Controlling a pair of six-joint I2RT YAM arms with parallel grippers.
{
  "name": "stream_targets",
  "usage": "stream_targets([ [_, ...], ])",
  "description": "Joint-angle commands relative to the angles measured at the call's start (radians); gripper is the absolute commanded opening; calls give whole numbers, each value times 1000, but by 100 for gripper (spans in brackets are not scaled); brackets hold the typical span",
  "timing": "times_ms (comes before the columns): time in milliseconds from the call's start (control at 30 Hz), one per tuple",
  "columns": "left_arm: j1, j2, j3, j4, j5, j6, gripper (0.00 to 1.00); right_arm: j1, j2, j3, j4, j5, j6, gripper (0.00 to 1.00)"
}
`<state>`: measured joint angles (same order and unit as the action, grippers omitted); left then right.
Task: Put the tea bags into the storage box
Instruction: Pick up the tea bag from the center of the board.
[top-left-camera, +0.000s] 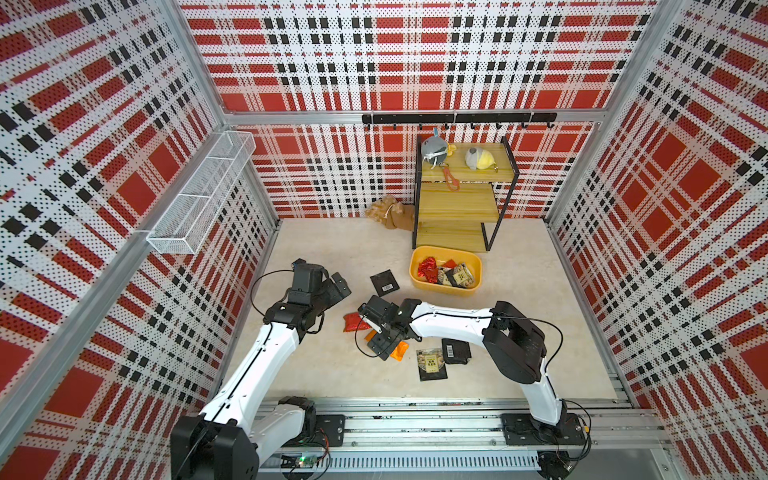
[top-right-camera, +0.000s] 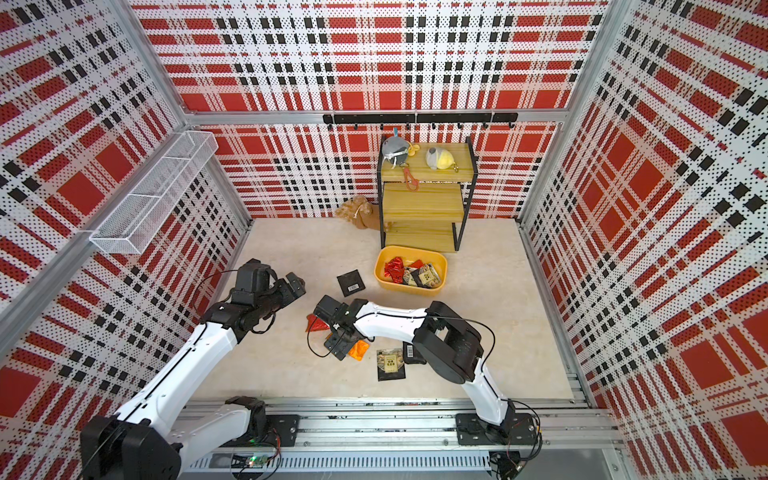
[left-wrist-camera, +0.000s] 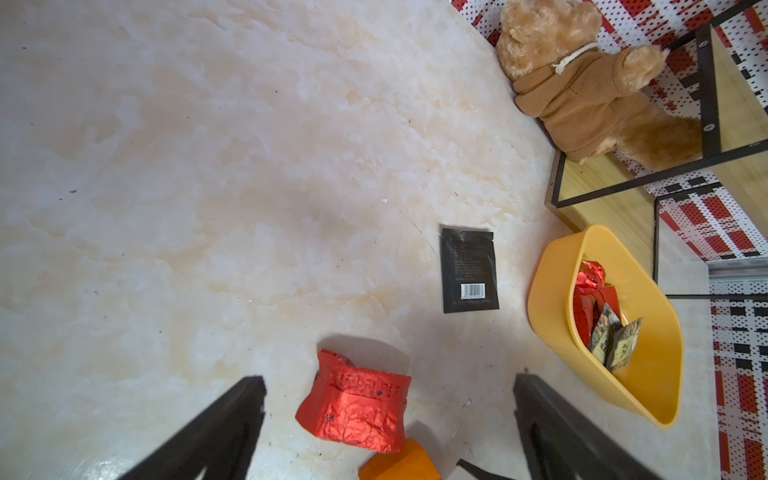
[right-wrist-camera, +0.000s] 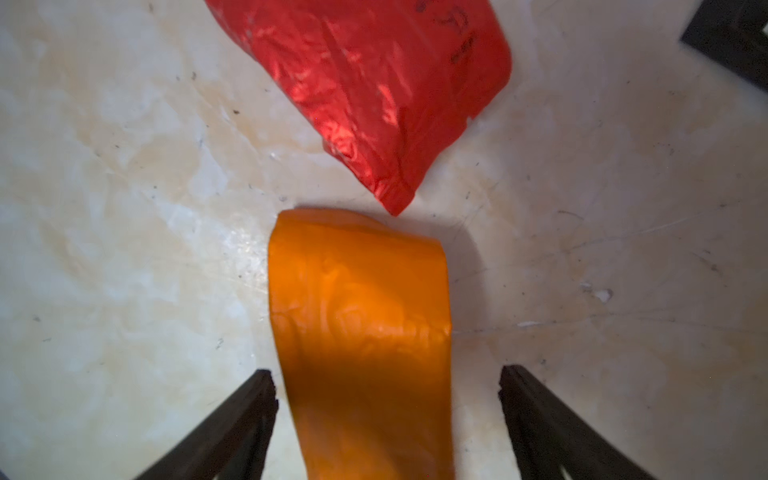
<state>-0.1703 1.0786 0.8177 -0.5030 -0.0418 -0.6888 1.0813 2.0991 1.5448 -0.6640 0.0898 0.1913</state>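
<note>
Low over the middle of the table, the right gripper (right-wrist-camera: 385, 372) is tipped down over the orange sachet (right-wrist-camera: 357, 316). Its jaws are wide and hold nothing, and the sachet lies between them, closer to one finger than the other. The step in hand looks like the pickup. It would go best if the gripper centres sideways first, sinks until both tips nearly meet the table, then closes gently, since the foil bows upward and will probably buckle rather than resist. A corner of the red sachet (right-wrist-camera: 374, 83) lies just beside the orange one's far end, so the lift should go straight up to avoid dragging it. In a top view the right arm reaches from the front rail with its elbow bent and its forearm running across toward the robot's left, wrist pitched down. The left gripper (top-left-camera: 338, 284) hangs raised, wide and empty, facing the red sachet. 5 sachets lie loose on the table, among them a black barcode sachet (top-left-camera: 385, 283) near the yellow box (top-left-camera: 445, 290). The box sits in front of the wooden rack (top-left-camera: 457, 203), well apart from the orange sachet, and already holds several sachets.
</note>
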Motion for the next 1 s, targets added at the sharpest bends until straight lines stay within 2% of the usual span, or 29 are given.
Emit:
stream_targets([
  [0, 6, 1, -17, 10, 9, 12, 99, -1, 27, 31, -22, 9, -16, 84],
  [100, 6, 0, -25, 13, 10, 8, 99, -1, 40, 42, -23, 3, -16, 74],
  [333, 6, -22, -66, 38, 21, -13, 99, -7, 33, 52, -28, 11, -8, 64],
  [400, 6, -20, -80, 47, 29, -25, 99, -10, 16, 51, -28, 19, 1, 59],
  [567, -16, -25, -98, 60, -5, -45, 99, -41, -26, 72, -55, 16, 17, 58],
  [700, -27, -15, -113, 75, 4, -104, 99, -106, -95, 43, -44, -5, 37, 57],
  [800, -67, 14, -122, 84, -21, -178, 99, -168, -148, 28, -52, 2, 41, 56],
  [967, -178, 58, -110, 107, -52, -207, 99, -260, -217, 29, -66, 5, 14, 57],
])
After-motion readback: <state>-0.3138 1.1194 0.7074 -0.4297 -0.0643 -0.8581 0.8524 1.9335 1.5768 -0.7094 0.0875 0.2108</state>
